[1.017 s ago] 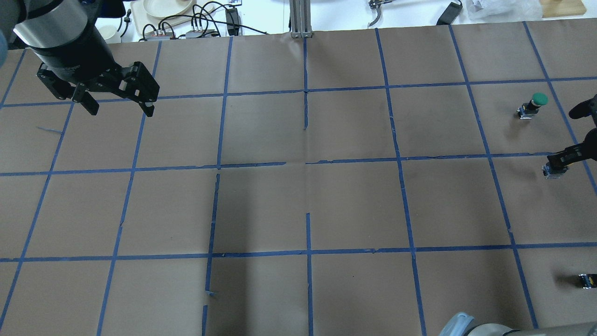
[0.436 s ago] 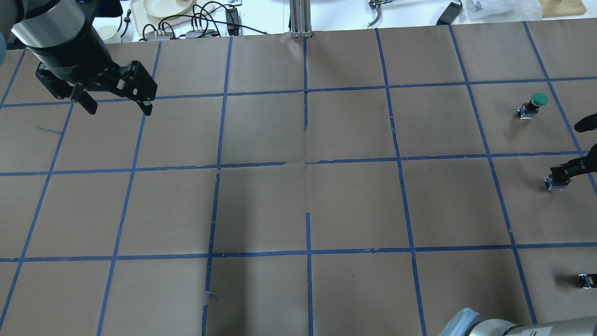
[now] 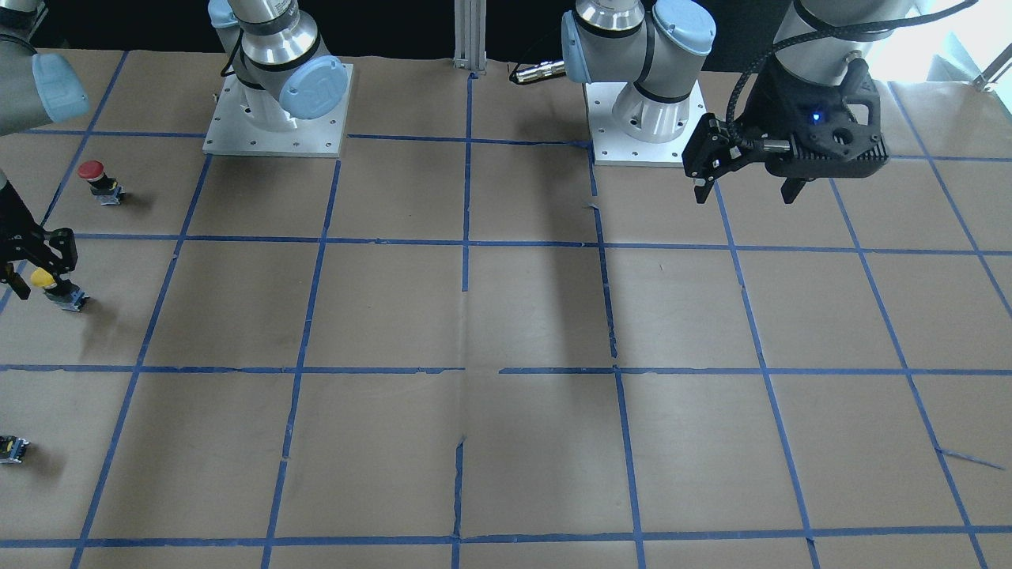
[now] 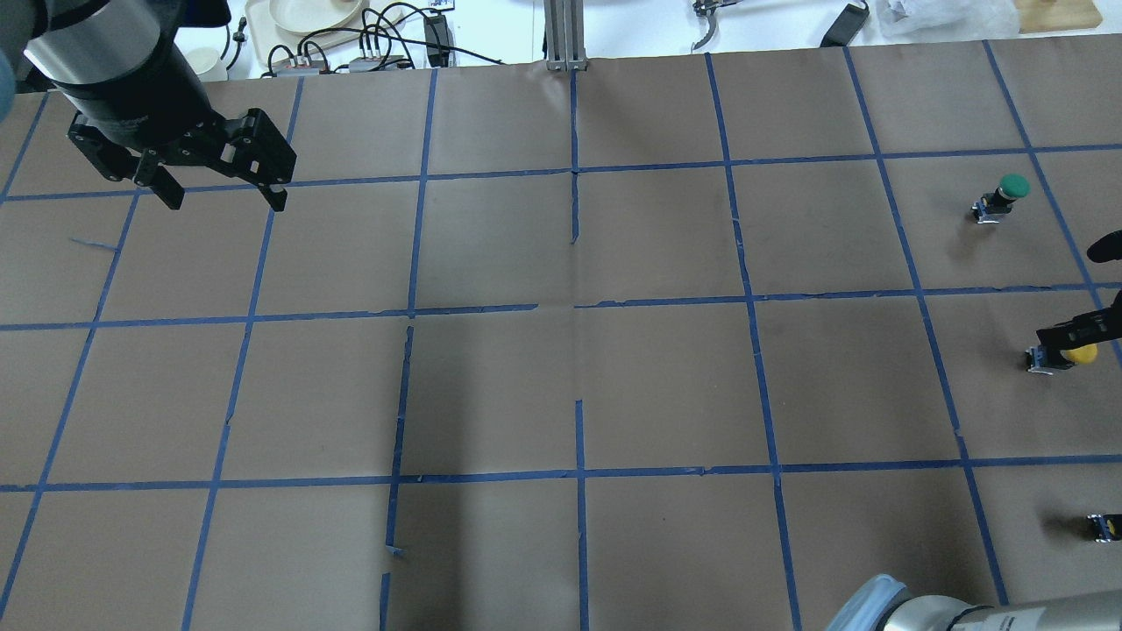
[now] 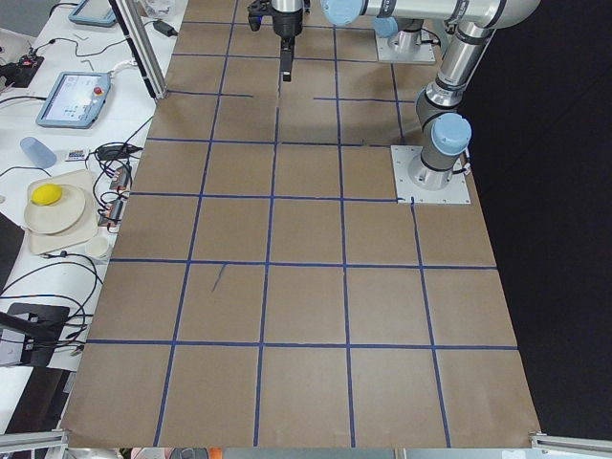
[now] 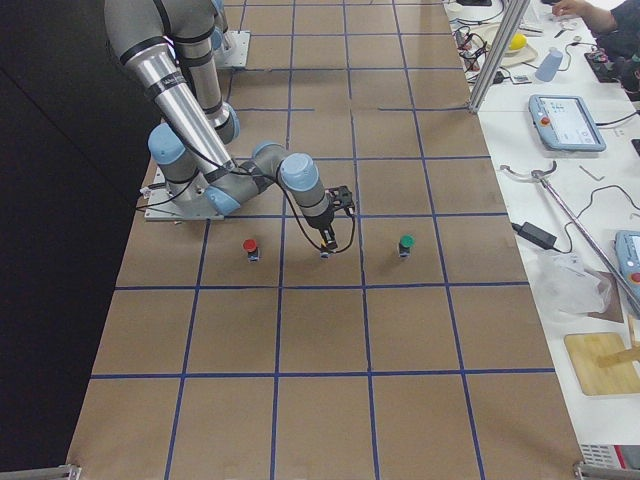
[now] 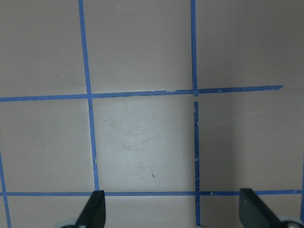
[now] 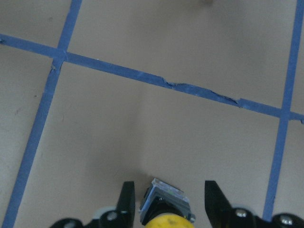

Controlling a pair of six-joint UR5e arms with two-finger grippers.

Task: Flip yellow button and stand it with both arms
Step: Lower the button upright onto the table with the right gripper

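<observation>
Clock: we read it on the overhead view, with 12 at the far edge.
Bench [image 4: 666, 386]: it is covered in brown paper under a grid of blue tape [image 4: 491, 308]. The tape is split and broken in places near the centre.
Yellow button [image 4: 1074, 355]: we find it on the bench at 3 o'clock, close to the edge of the view. Its grey base points toward the centre and its cap points outward. We cannot tell whether it stands quite upright.
Right hand [image 8: 169, 189]: it is low over the yellow button with a finger on either side. A gap shows at each side, so it grips nothing.
Left hand [image 4: 226, 202]: it hangs above the bench at 10 o'clock, fingers wide apart and empty, with its blue light lit.
Green button [image 4: 1008, 193]: it sits at 2 o'clock, in the square next to the yellow one, toward 12.
Red button [image 3: 93, 172]: it sits in the neighbouring square on the robot's side.
Mounts [image 3: 273, 130]: both arm bases sit on white squares at the 6 o'clock edge.
Room: past 12 o'clock we see a white table [image 4: 631, 22] with cables [image 4: 368, 44], a plate [image 4: 302, 13] and a metal post [image 4: 565, 35]. The side view adds a pendant [image 6: 565, 122] and a wooden board [image 6: 605, 365]. Behind the robot it is dark.
</observation>
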